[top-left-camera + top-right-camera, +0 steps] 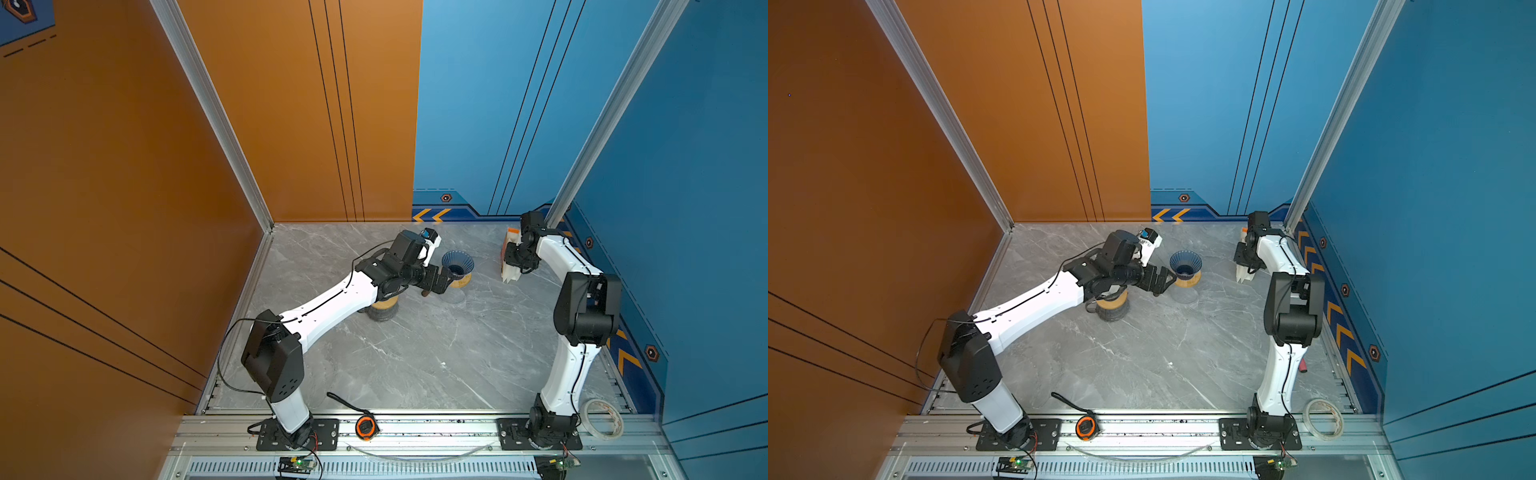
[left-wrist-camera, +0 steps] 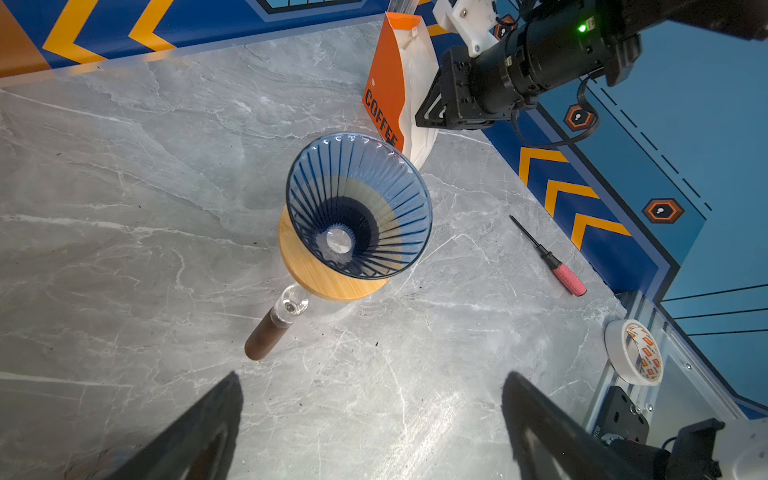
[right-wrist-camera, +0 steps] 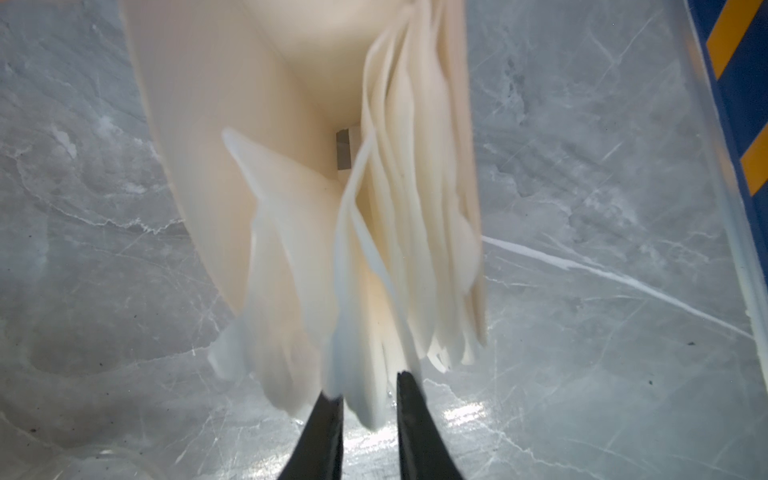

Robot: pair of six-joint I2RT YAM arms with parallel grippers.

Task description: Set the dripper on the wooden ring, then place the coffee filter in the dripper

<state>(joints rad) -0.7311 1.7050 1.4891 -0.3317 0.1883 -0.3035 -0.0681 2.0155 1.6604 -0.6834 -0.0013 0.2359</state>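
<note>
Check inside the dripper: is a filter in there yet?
Empty: inside the dripper only bare blue ribs and the open drain hole show. The wooden collar covers most of the glass server beneath.

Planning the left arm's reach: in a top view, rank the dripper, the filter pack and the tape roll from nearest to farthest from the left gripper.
From the left gripper:
1. dripper, right by its fingertips, toward the back of the table.
2. filter pack, farther right, near the back right corner.
3. tape roll, far off at the front right corner.
</note>
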